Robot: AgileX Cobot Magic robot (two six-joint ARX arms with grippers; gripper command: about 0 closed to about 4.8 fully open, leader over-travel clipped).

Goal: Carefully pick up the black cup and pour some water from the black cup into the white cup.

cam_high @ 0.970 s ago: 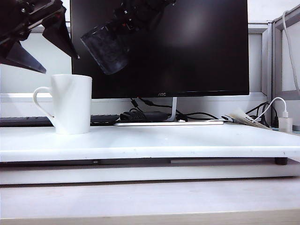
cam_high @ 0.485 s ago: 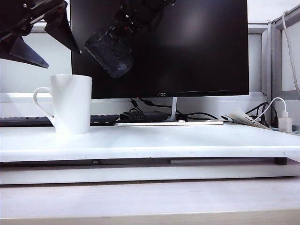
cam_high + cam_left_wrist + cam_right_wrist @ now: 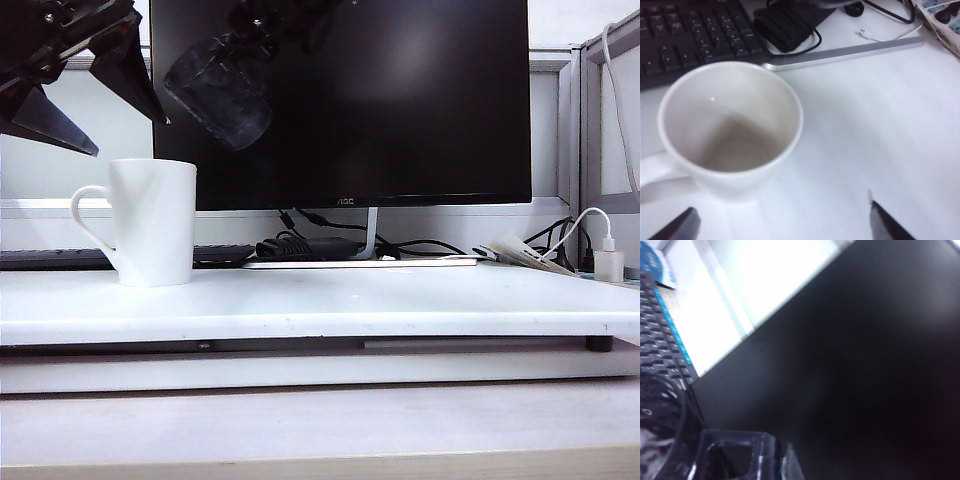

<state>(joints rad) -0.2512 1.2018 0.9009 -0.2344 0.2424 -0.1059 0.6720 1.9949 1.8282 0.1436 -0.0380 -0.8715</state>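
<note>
Exterior view: white cup (image 3: pixel 150 222) upright on table (image 3: pixel 320 305). Left gripper (image 3: pixel 88 98) above it, jaws apart. Black cup (image 3: pixel 220 88) tilted, up right of white cup, before monitor (image 3: pixel 400 100).
Left wrist view: white cup beside keyboard (image 3: pixel 690 35).
Right wrist view: right gripper (image 3: pixel 735 460) jaws clamped on black cup.

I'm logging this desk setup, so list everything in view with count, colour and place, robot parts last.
white cup: 1, white, upright on the table's left, looks empty in the left wrist view
black cup: 1, black speckled, tilted in the air right of and above the white cup
table: 1, white
monitor: 1, black, behind the table
keyboard: 1, black, behind the white cup
coiled cable: 1, black, under the monitor
charger: 1, white, far right
left gripper: 1, black, open, above the white cup
right gripper: 1, black, shut on the black cup
</note>
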